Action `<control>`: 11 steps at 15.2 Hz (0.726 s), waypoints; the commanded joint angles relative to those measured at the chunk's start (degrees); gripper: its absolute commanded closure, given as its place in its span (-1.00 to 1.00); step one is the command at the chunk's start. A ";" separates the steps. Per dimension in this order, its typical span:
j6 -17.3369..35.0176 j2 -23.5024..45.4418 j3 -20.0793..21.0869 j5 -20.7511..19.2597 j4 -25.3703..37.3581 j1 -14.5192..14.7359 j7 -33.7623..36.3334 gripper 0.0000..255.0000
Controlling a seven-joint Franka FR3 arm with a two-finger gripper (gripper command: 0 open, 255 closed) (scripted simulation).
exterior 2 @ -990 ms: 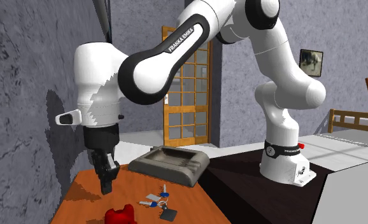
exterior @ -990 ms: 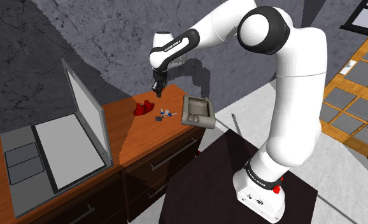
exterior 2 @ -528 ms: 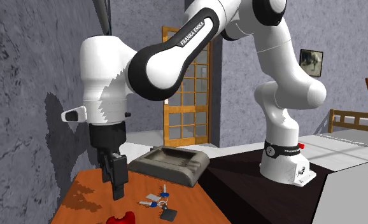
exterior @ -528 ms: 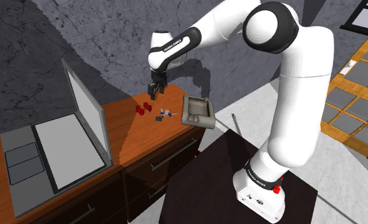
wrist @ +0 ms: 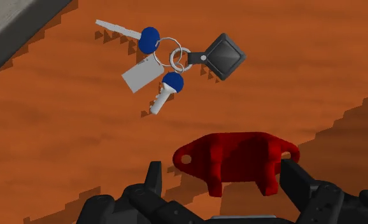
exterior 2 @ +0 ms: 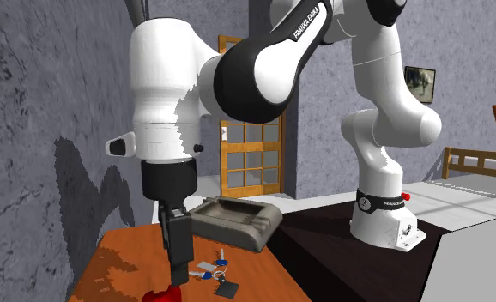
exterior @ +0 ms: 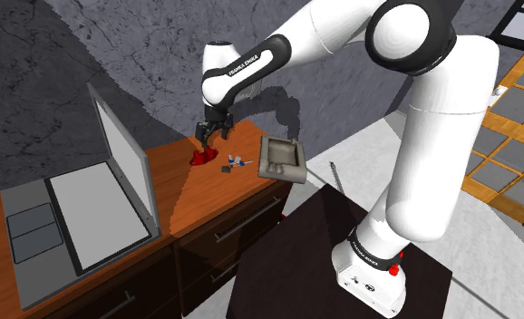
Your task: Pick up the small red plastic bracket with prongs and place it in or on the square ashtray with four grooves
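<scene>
The small red bracket lies on the orange wooden counter, also seen as the red bracket and bracket. My black gripper hangs just above it, open, with one finger on either side and a gap to each. The gripper points down from the white arm, and the gripper is low over the wood. The square grey ashtray with grooved rims sits at the counter's end, towards the shoulder view's right, and the ashtray holds nothing.
A bunch of keys with blue heads and a black fob lies between bracket and ashtray, also keys. An open laptop stands on the shoulder view's left. The counter has drawers below. The dark stand is at lower right.
The fingers went from shut to open. The gripper moved towards the shoulder view's left and came down over the red bracket.
</scene>
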 commanded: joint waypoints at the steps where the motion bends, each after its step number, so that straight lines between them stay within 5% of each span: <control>1: 1.09 0.69 -0.06 -0.05 -0.40 0.23 0.82 -1.00; 11: 3.94 3.09 -0.18 -0.28 -0.87 0.29 0.97 -1.00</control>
